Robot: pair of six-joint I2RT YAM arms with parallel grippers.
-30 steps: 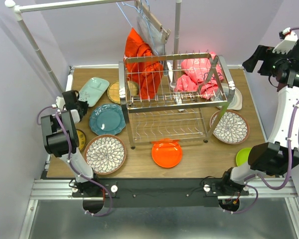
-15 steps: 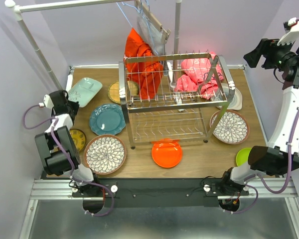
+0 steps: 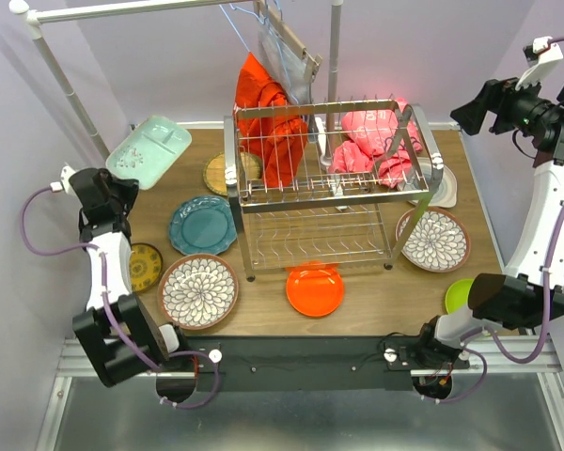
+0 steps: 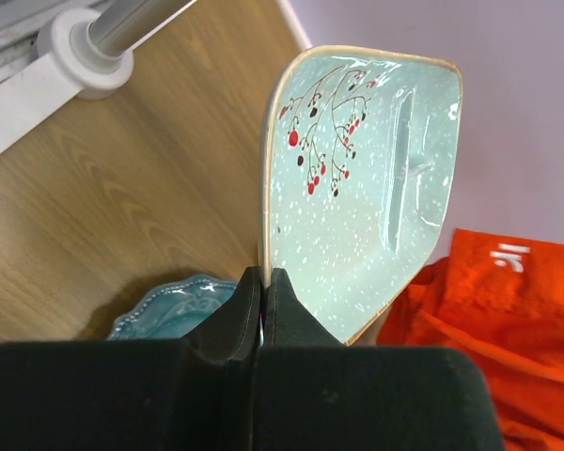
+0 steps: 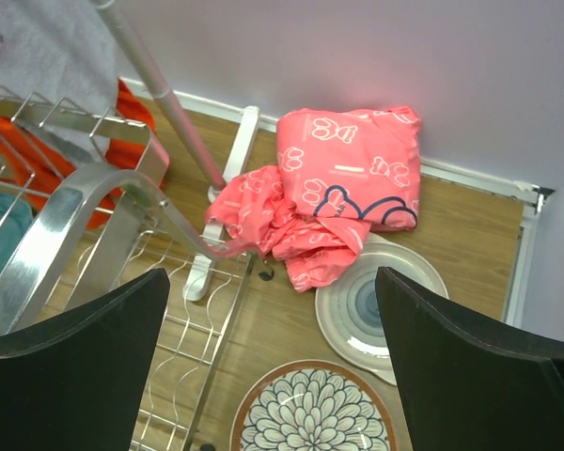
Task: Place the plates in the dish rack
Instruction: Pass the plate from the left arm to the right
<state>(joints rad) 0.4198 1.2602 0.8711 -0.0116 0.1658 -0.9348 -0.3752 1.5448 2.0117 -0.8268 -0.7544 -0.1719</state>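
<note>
Left gripper (image 4: 263,287): fingers pinched tight on the rim of the mint plate (image 4: 357,188). Plate is glossy, rounded-square, speckled, with a red-berry sprig. It hangs tilted over the table's (image 3: 376,305) far left corner.

Eight plates lie flat on the wood-grain top:
- small yellow patterned plate (image 3: 146,266), left edge
- floral plate (image 3: 199,290), near the front edge
- scalloped teal plate (image 3: 202,225)
- tan plate (image 3: 216,174)
- glossy orange plate (image 3: 315,288)

Dish rack (image 3: 329,183): chrome wire, two tiers, mid-table.

- second floral plate (image 3: 433,240)
- white plate (image 3: 444,193), partly under the pink cloth (image 3: 371,141)
- lime plate (image 3: 459,294), right edge

Right gripper (image 5: 271,291): fingers spread wide, gripping nothing, high over the far right corner.
</note>
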